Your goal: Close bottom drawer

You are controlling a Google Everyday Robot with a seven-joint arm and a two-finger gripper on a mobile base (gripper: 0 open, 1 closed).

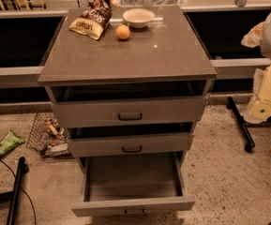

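The bottom drawer (133, 204) is the lowest of three grey drawers in a cabinet (125, 55) at the middle of the camera view. It is pulled far out, and its plain grey inside (133, 175) holds nothing. Its small dark handle (134, 212) sits at the lower edge of the front. The middle drawer (131, 145) and the top drawer (128, 110) each stand slightly ajar. My gripper (262, 101) is at the right edge of the view, beside the cabinet at about the height of the top drawer. It is apart from all the drawers and touches nothing.
On the cabinet top lie a chip bag (92, 18), an orange (123, 32) and a white bowl (138, 17). A wire basket of trash (48, 135) and a green packet (6, 143) are on the floor at left. Black bars (240, 123) (17, 186) lie on the floor.
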